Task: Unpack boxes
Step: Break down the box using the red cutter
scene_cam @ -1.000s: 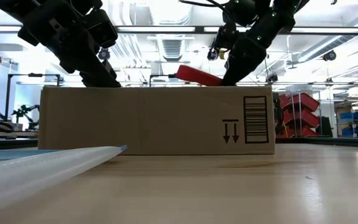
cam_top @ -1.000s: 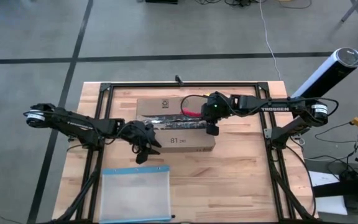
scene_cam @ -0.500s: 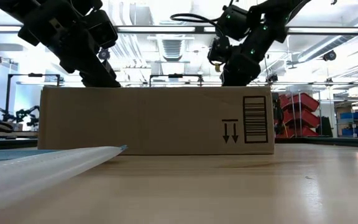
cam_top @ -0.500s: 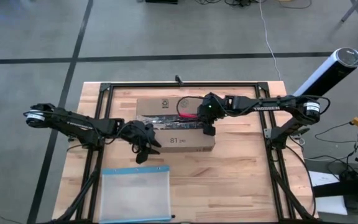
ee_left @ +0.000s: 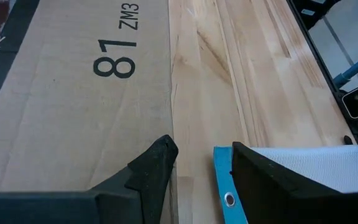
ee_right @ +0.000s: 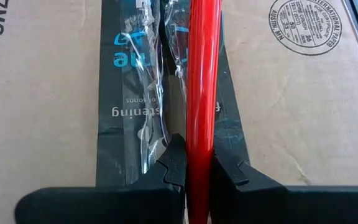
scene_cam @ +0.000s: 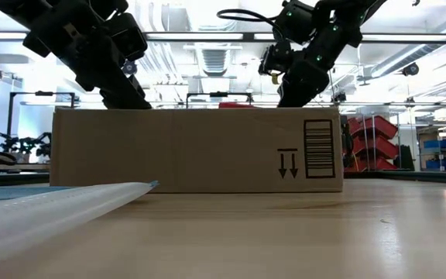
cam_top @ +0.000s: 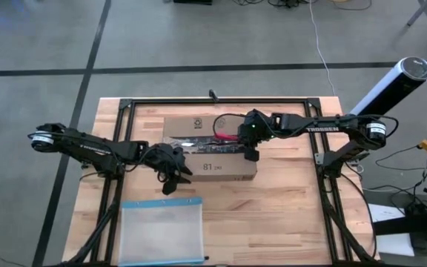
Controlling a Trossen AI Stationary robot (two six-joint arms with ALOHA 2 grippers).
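The right pincer (cam_top: 250,146) is closed on a red tool (ee_right: 202,93), which is gripped between its two dark fingers (ee_right: 174,163) and laid along the dark tape strip (ee_right: 129,93) that runs down the middle of the box (cam_top: 210,148). The tape beneath the pincer is seen crumpled and split beside the tool — clear film is bunched up along the seam. A round printed stamp (ee_right: 303,28) is seen on the flap to one side of the tool.

The box is rested flat on the tabletop (cam_top: 288,208), directly under the right pincer, with its flaps down; "81 ZM3" is printed on its top, and arrows and a barcode mark are shown on its side in the low view.

The left pincer (cam_top: 170,172) is held at the opposite end of the box, its fingers (ee_left: 154,165) parted to a narrow gap — nothing is held between them. Just beyond it a clear pouch with a blue edge (cam_top: 161,230) is laid on the tabletop, apart from the box.
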